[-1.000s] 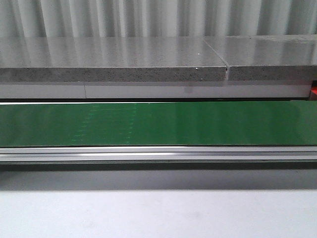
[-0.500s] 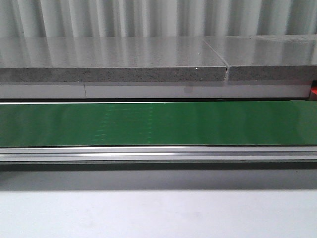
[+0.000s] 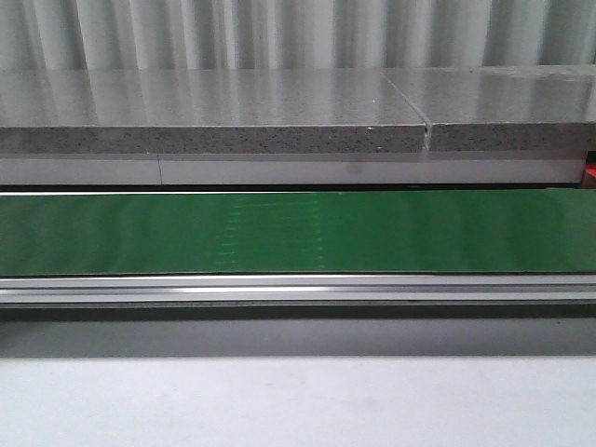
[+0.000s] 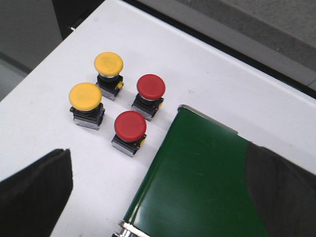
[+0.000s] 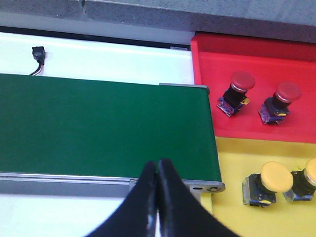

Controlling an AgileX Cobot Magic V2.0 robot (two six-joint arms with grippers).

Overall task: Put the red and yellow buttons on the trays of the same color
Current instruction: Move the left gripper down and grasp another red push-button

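Front view: I see only the green belt [image 3: 298, 233] running across the frame, an aluminium rail under it, a speckled grey slab [image 3: 214, 112] behind. No arm and no button shows here.

Left wrist view: four buttons stand upright on the white counter [image 4: 207, 74], just beside the belt's end. Two yellow buttons, one [image 4: 108, 64] farther out, one [image 4: 85, 96] next to it; two red buttons, one [image 4: 150, 86] and one [image 4: 130, 125] closest to the belt edge. They sit near one another in a loose square, not touching. The left pincer [image 4: 163, 197] is spread wide, with one dark finger [image 4: 34, 192] over the counter and the other over the belt; nothing between them.

Right wrist view: I read the right pincer [image 5: 157, 197] as pressed together, tips meeting, pinching nothing, poised over the belt's near rail. Past the belt's end lies the red tray [image 5: 247, 54] with two red buttons on it, one [image 5: 242, 81] and one [image 5: 288, 92]. Adjoining it, the yellow tray [image 5: 232, 158] carries one yellow button [image 5: 274, 177] in full sight and another [image 5: 311, 173] cut by the frame edge. A small black connector [image 5: 38, 52] sits on the counter beyond the belt.
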